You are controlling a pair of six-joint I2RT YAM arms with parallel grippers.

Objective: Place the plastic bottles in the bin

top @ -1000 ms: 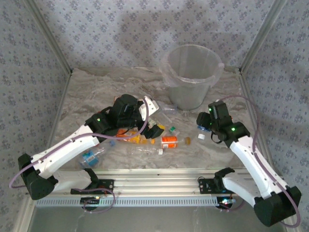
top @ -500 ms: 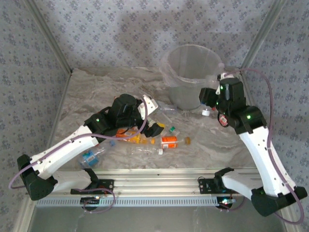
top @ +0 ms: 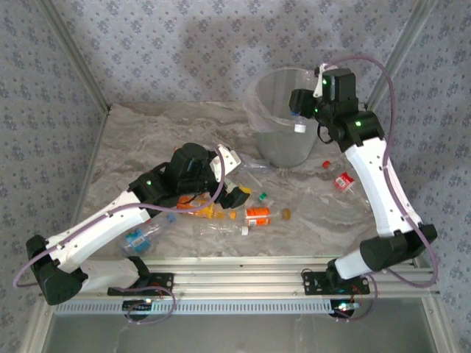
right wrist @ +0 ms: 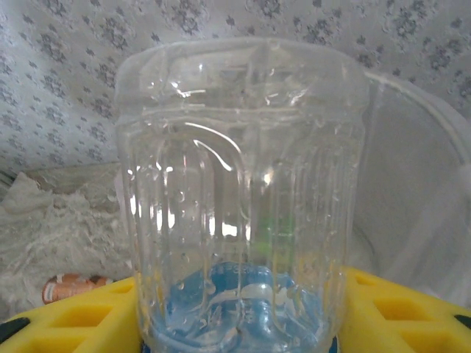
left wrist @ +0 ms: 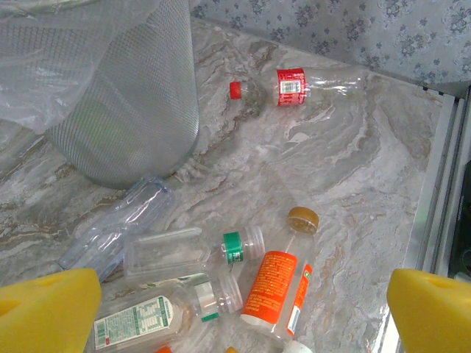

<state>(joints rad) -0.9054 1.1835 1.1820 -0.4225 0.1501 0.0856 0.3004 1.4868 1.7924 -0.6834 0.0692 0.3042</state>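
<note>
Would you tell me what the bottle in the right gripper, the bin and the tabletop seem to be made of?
The bottle looks like clear, glossy ribbed plastic, see-through with bright glints. The bin seems fine grey metal mesh, under a thin clear bag liner. The tabletop is marble-look and veined, possibly stone or a printed sheet.

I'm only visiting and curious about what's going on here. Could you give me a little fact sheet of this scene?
Setting: grey marbled table
Bin: large round grey wire-mesh bucket with a clear bag liner, upright
Right gripper: shut on a clear ribbed plastic bottle with blue label, apparently above the bin's opening
Left gripper: open, hovering over loose bottles
On table: several bottles lying down, including an orange-labelled bottle and a red-capped, red-labelled bottle
Job: unfinished
</note>
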